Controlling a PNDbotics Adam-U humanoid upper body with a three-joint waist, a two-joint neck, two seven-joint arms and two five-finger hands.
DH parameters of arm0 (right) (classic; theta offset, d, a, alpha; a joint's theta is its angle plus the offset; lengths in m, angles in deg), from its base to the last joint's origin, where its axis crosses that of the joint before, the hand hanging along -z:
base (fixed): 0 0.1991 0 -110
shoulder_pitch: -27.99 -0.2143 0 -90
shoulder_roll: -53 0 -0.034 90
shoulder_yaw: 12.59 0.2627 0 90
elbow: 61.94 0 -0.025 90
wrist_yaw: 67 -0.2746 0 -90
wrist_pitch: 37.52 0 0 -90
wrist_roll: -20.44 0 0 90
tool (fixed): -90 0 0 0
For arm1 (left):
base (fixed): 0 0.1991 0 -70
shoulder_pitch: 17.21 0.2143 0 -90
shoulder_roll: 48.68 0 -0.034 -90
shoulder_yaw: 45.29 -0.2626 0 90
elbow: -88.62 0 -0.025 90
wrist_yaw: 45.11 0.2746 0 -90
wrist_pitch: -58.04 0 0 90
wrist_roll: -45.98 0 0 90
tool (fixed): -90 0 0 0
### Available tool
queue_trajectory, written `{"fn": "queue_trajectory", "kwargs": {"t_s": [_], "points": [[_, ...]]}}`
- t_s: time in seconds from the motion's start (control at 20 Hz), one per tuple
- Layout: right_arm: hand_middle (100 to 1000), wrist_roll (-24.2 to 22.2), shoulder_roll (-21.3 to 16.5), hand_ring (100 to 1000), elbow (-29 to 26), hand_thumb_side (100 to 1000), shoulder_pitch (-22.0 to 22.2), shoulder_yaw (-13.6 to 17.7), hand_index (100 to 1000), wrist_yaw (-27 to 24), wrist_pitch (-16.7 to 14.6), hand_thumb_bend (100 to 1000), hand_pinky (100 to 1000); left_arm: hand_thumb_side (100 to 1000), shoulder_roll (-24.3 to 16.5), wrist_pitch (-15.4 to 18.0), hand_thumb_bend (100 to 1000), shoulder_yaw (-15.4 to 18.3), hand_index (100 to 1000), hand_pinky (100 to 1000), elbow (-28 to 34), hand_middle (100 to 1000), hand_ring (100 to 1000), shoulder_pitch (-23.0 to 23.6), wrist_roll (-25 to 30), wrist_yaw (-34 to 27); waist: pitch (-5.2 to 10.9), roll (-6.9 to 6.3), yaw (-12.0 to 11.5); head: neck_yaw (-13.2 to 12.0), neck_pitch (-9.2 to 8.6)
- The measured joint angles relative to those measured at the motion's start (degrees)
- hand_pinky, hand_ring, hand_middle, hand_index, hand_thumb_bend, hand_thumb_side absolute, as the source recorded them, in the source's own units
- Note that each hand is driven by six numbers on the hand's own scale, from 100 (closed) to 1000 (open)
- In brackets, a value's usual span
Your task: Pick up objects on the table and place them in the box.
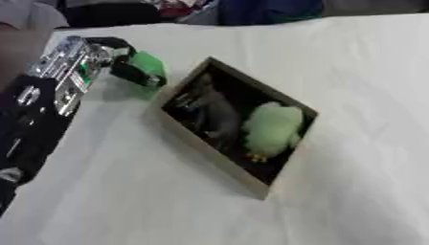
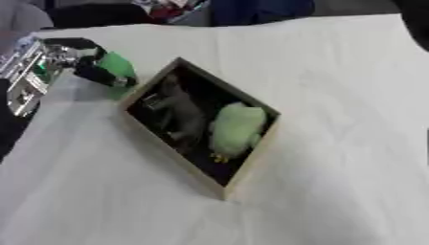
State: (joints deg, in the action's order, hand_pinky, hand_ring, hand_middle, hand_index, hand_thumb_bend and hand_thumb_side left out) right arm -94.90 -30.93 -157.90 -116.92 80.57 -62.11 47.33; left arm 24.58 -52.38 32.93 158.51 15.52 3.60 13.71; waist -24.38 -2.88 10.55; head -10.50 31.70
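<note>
My left robot hand (image 1: 126, 60) grips one bright green block (image 1: 149, 64) just off the far left corner of the shallow wooden box (image 1: 220, 161). Inside lie one pale green plush toy (image 1: 272, 127) and one grey object (image 1: 216, 115). White-covered worktop (image 1: 352, 191) lies open rightward.

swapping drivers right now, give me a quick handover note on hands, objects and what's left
Left hand: curled round a green object, just beyond the box's far-left corner, not yet over the opening.
Right hand: only a dark part in view, at the top right edge.
Box: wooden rim, dark inside, lying askew mid-table. Already inside: a pale green plush toy and a grey object beside it.
Done: those two are in the box.
Left: bring the green object over the box and let go. No other loose items show on the white table.
</note>
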Motion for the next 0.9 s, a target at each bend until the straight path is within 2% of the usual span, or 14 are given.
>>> {"fn": "queue_trajectory", "kwargs": {"t_s": [0.3, 0.65, 0.9], "points": [[824, -0.02, 0.01, 949, 0.0, 933, 0.02, 0.02, 850, 0.0, 0.02, 100, 1000, 735, 0.02, -0.05, 304, 0.0, 744, 770, 0.01, 648, 800, -0.16, -0.63, 0.23, 0.0, 0.0, -0.07, 0.0, 0.0], [822, -0.21, 0.07, 950, 0.0, 928, 0.57, 0.03, 850, 0.0, 0.21, 100, 1000, 751, -0.01, 0.12, 271, -0.3, 737, 762, 1.12, 635, 793, -0.31, -0.67, -0.54, 0.09, -0.01, -0.47, 0.01, 0.02], [822, -0.18, 0.5, 950, -0.04, 919, 1.07, 0.04, 850, 0.0, 0.3, 100, 1000, 687, -0.08, 0.55, 213, -0.4, 726, 755, 2.66, 616, 780, -0.36, -0.2, -0.51, 0.7, -0.01, -0.71, 0.06, 0.2]]}}
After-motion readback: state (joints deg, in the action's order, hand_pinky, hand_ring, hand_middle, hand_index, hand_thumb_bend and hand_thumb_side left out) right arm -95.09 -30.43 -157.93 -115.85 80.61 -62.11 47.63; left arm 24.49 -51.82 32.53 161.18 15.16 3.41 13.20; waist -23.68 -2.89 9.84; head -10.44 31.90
